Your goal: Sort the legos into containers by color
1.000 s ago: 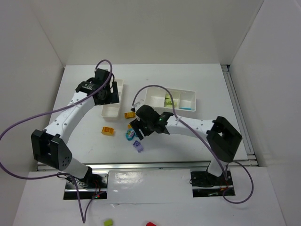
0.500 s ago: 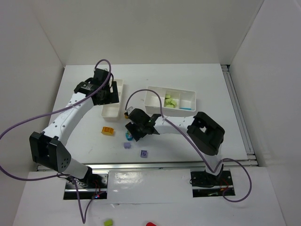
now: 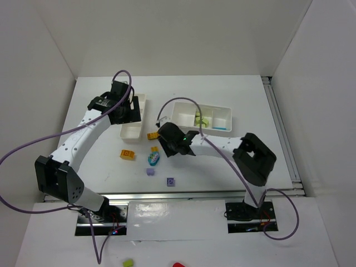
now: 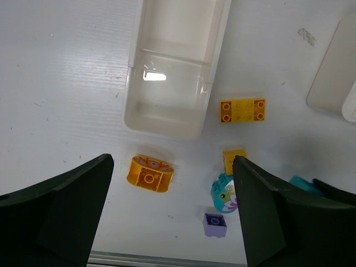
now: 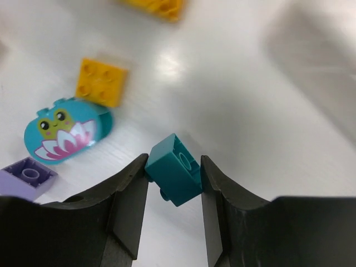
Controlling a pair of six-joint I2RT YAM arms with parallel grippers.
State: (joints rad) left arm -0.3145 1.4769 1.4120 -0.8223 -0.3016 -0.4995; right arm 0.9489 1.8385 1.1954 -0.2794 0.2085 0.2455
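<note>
Right jaws, shifted toward wide tray (image 3: 182, 117), pinch teal brick (image 5: 173, 169); left jaws spread.

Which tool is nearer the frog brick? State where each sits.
Right. The right tool, shut on a teal brick, hangs just behind and right of the frog brick. The left tool is open over the narrow tray, much farther back and left.
</note>
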